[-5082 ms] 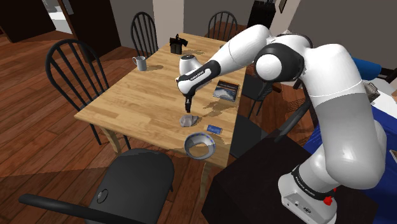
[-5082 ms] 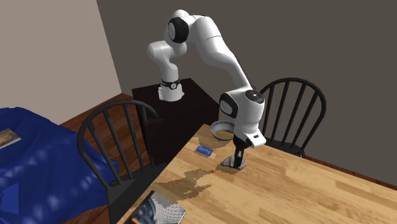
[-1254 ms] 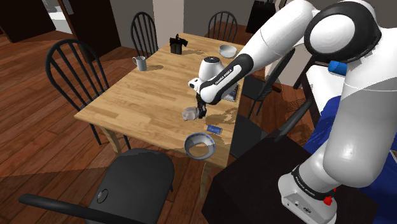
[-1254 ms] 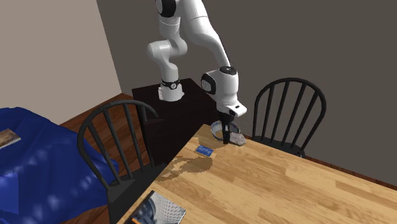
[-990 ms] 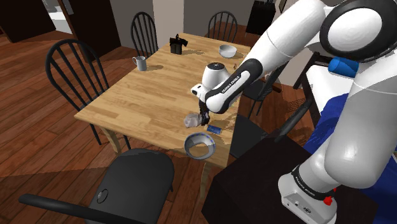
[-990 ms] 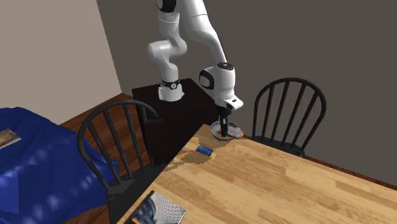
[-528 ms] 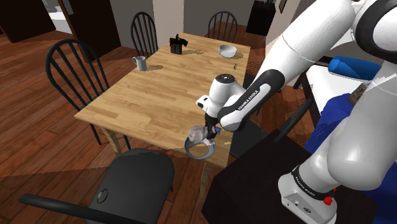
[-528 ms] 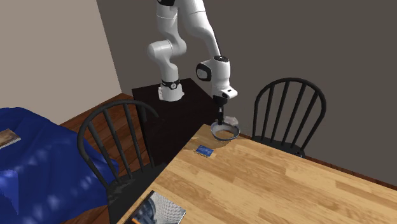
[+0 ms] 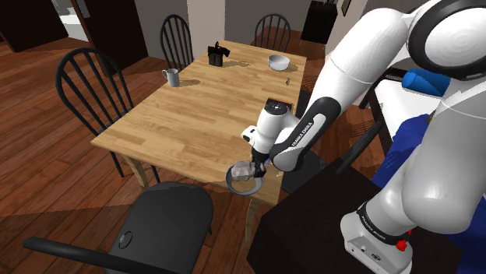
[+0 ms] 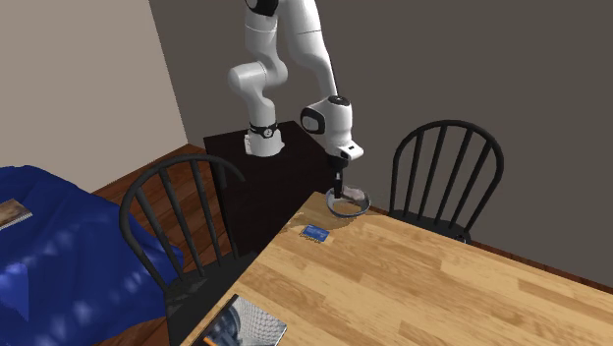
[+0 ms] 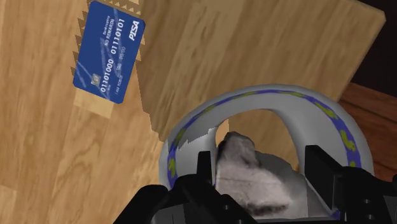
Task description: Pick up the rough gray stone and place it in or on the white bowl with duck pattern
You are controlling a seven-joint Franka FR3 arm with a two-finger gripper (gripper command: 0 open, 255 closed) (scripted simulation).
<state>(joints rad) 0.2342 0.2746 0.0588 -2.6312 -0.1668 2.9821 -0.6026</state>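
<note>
Over the table's near corner, the white arm bends down. Its gripper squeezes the grey stone just above the blue-rimmed white bowl. Past it lies a blue card reading "PISA".

Shows a rough, lumpy grey stone with pale mottling, clasped in the black gripper and hanging low within the ring of a shallow white bowl. Finds that bowl upright, banded in blue with yellow-green duck marks along the rim, at the very corner of the wooden table. Leaves unclear whether stone and bowl touch.
</note>
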